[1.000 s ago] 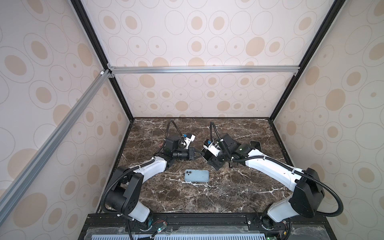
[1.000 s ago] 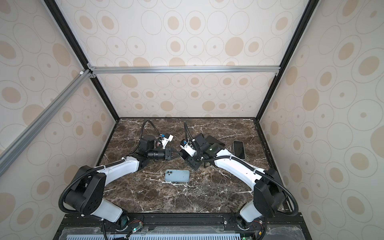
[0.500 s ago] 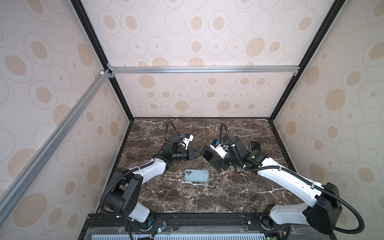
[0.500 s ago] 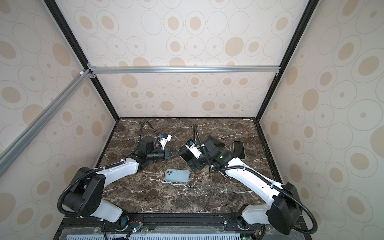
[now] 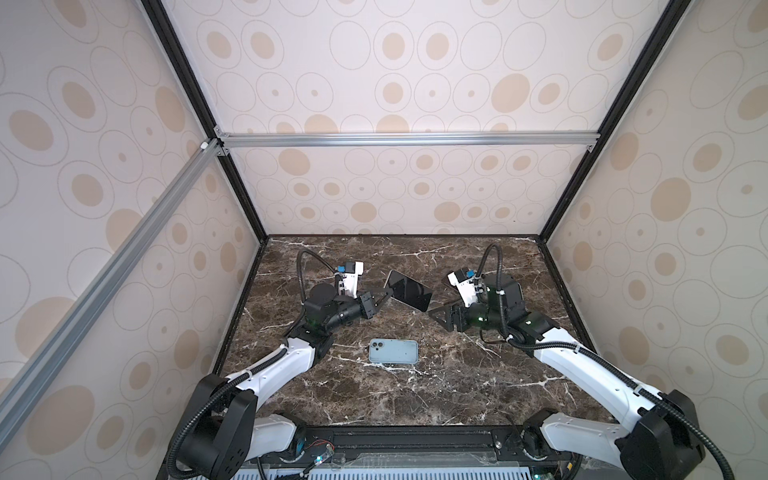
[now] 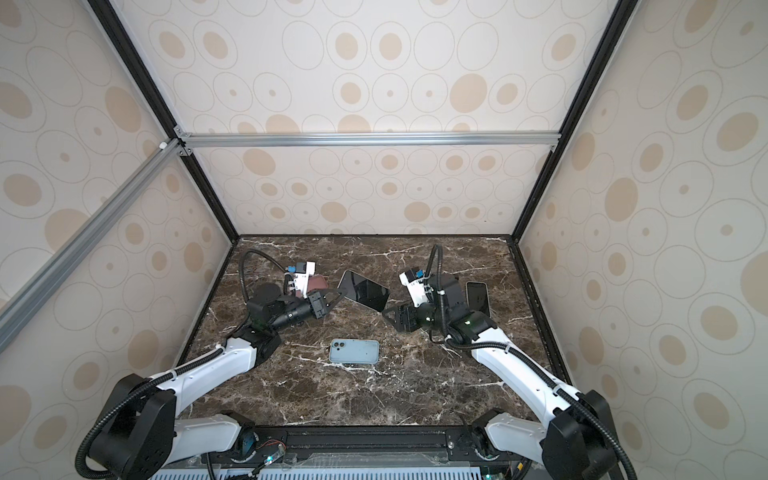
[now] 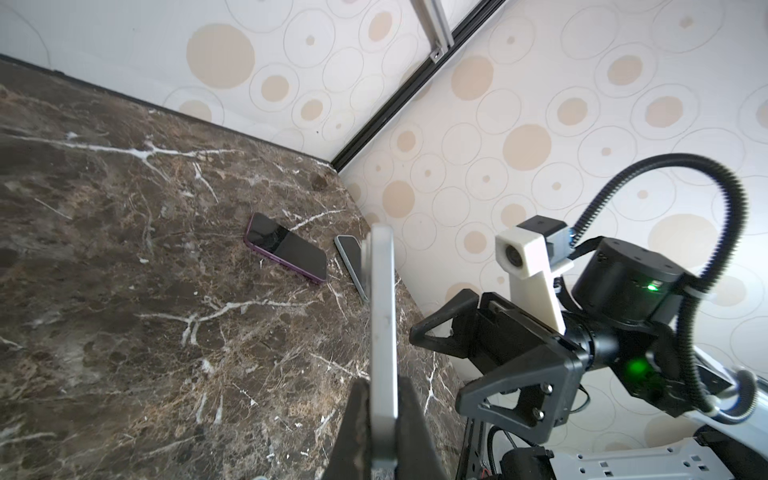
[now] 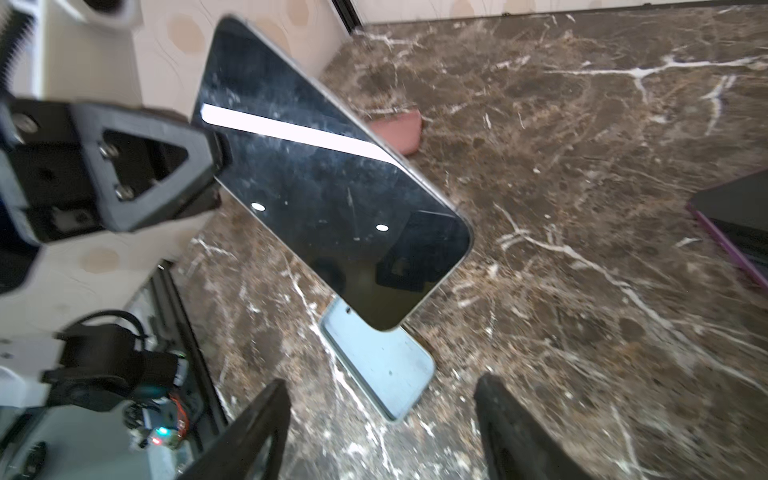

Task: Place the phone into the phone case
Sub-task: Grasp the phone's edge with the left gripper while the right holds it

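Observation:
The phone, dark-screened with a silver rim, hangs tilted above the table. My left gripper is shut on its end, and the left wrist view shows the phone edge-on between my left gripper's fingers. The light blue phone case lies flat on the marble nearer the front, its camera cutout to the left. My right gripper stands open to the right of the phone, apart from it. In the right wrist view, phone and case lie beyond my right gripper.
A purple-rimmed phone and a second dark phone lie flat at the back right, by the right arm. A reddish-brown flat item lies behind the left wrist. Patterned walls enclose the marble table.
My right gripper was already open and has moved up and slightly to the right. The left gripper has lifted the phone higher and to the back left, and turned it.

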`<state>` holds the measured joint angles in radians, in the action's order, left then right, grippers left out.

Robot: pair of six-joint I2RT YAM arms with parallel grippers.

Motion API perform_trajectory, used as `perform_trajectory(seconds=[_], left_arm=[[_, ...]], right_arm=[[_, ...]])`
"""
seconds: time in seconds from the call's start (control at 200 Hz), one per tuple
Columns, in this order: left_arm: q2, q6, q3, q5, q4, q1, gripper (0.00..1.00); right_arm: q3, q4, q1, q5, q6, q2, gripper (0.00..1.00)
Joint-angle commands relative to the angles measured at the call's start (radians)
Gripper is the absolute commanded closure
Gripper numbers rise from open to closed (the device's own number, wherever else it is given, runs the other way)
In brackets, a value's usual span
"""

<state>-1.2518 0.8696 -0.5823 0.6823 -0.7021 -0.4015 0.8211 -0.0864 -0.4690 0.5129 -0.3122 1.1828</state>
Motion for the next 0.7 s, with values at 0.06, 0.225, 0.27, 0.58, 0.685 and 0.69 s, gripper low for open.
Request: perform_trajectory(seconds=[0.06,0.225,0.27,0.58,0.685,0.69], left_arm=[[0.042,0.093,0.025,-0.009,-0.284,0.012,1.0],[0.013,0.202,0.047,0.018,-0.472,0.022,1.0],[0.002,0.232,0.048,0.025,-0.522,0.02,1.0],[0.003,0.257,0.05,0.008,-0.57,0.023,1.0],[0.031,0.228,0.055,-0.021,-0.504,0.024,1.0],[0.033,0.225,0.055,-0.023,-0.499,0.024,1.0]], right_arm=[[-0.032,0.34,0.015,0.255,-0.235,0.068,0.39],[-0.034,0.501,0.015,0.323,-0.317,0.125,0.46],[-0.029,0.513,0.014,0.329,-0.321,0.133,0.46],[-0.005,0.528,0.015,0.316,-0.339,0.141,0.5],[0.009,0.454,0.016,0.263,-0.307,0.134,0.52],[0.011,0.449,0.015,0.262,-0.305,0.133,0.52]])
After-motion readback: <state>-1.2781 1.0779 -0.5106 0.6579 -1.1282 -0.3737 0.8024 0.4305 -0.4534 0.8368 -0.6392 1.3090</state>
